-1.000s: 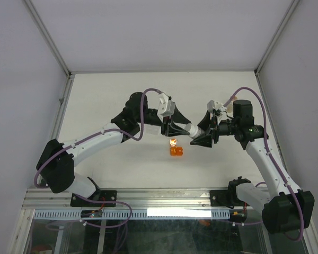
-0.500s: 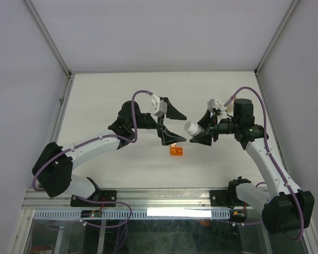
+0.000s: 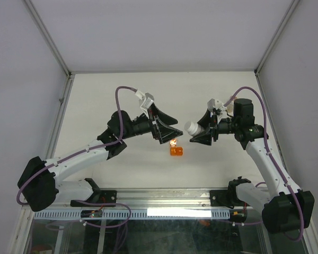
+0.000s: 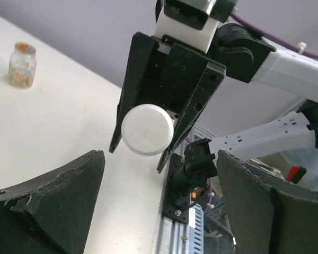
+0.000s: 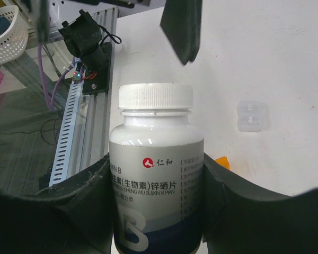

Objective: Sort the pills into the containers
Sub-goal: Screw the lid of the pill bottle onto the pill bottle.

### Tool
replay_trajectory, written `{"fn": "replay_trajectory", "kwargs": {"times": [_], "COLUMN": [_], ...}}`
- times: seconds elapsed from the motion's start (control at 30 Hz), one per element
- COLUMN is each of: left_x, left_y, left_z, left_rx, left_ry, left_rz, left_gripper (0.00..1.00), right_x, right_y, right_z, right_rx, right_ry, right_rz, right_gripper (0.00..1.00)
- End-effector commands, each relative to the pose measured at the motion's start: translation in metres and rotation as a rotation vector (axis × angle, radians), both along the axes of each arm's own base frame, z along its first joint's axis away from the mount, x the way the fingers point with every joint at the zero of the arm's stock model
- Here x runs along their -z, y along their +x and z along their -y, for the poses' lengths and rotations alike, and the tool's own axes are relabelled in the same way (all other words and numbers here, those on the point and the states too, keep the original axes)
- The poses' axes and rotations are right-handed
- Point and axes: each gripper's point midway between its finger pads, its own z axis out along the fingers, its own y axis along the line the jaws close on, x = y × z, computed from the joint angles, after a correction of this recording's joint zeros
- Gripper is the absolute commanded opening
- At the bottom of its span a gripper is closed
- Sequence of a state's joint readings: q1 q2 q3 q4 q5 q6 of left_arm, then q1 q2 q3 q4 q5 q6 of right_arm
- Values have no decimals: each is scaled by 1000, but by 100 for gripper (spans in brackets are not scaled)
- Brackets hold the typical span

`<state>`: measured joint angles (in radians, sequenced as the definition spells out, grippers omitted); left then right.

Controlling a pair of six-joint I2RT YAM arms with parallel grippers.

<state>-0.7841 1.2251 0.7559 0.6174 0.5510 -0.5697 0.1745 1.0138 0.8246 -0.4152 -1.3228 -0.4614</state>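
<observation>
From the top, the right pincer (image 3: 197,129) is clamped on the white bottle (image 3: 191,127), holding it on its side in the air with the cap toward the left arm. The left pincer (image 3: 172,133) hangs just short of that cap with its jaws apart. The orange cup (image 3: 176,151) sits on the counter (image 3: 106,100) below the gap between them. The step in hand looks like getting the bottle open.

The left wrist view looks straight at the round cap, which sits centred between the spread fingers (image 4: 53,206) and is not touched. The next move likely calls for a straight advance, then a close on the cap and a twist. A clear vial (image 4: 21,64) with pills (image 4: 20,76) in it stands well apart on the counter.

The right wrist view shows the cap screwed on and both fingers hugging the bottle's body. The counter's near rail (image 5: 74,121) runs close on one side, but open counter lies beyond the cap.
</observation>
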Motion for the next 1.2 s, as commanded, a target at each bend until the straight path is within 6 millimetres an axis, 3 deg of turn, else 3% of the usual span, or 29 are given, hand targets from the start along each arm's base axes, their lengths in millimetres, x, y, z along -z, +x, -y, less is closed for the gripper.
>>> {"fn": "replay_trajectory", "kwargs": {"times": [0.0, 0.3, 0.73, 0.8, 1.1, 1.17], "left_x": [-10, -15, -18, -18, -13, -12], "left_y": [11, 11, 1, 2, 1, 2], "left_z": [5, 20, 41, 43, 49, 50], "left_rx": [-230, -229, -119, -116, -89, -86], "left_ry": [102, 155, 161, 162, 189, 195], "left_rz": [-85, -88, -91, -91, -87, -86], "left_gripper": [88, 84, 65, 58, 52, 47], "right_x": [-17, -15, -15, -15, -15, -15], "right_y": [6, 8, 7, 7, 7, 7], "right_z": [-1, -1, -1, -1, -1, -1], "right_rx": [-1, 3, 1, 2, 1, 1], "right_ry": [14, 11, 12, 12, 12, 12], "right_rz": [78, 70, 71, 71, 70, 68], "right_gripper": [0, 0, 0, 0, 0, 0]}}
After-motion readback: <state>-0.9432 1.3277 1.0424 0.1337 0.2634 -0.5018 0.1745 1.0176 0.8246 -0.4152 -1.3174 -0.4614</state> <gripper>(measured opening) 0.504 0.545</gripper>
